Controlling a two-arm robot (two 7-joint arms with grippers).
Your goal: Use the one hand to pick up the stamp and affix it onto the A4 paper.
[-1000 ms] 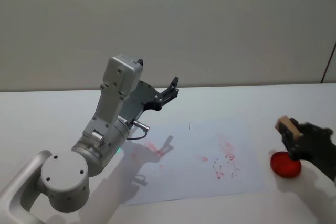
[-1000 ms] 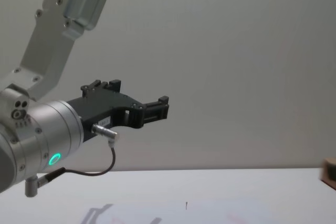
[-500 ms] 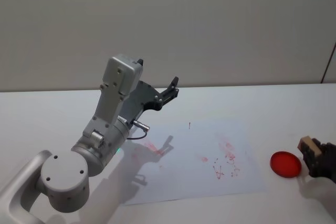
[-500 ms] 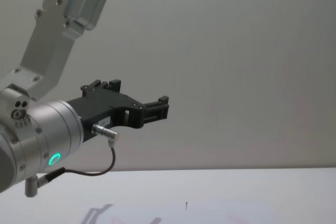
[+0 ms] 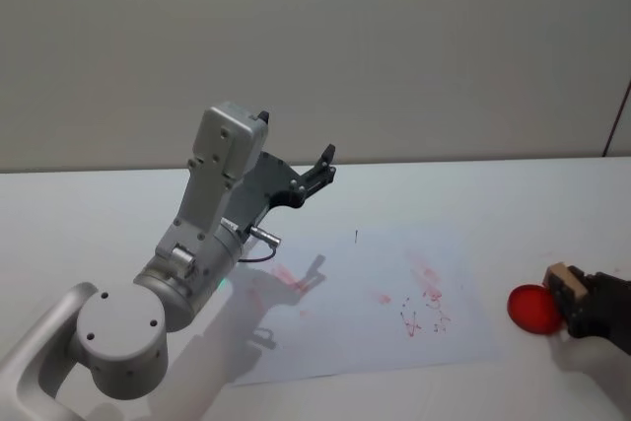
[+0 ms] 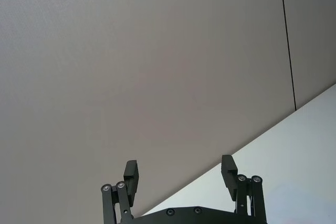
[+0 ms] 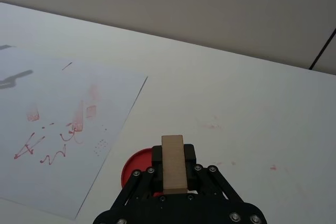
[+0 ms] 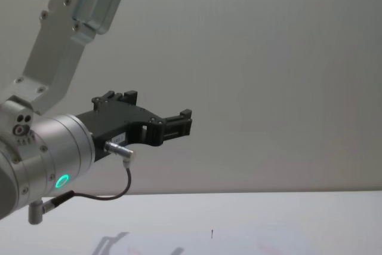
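My right gripper is shut on the stamp, a small tan wooden block held between its black fingers. It hovers at the right edge of a round red ink pad, right of the A4 paper. The paper lies flat on the white table and carries red marks and scribbles. My left gripper is raised well above the table on the left, open and holding nothing.
The left arm's big silver links stand over the paper's left part and cast a shadow on it. A plain wall rises behind the white table, which has bare surface around the sheet.
My right gripper with the stamp dropped from above the red pad toward the table's right front, then edged back left to the pad's rim. The left arm has not moved.
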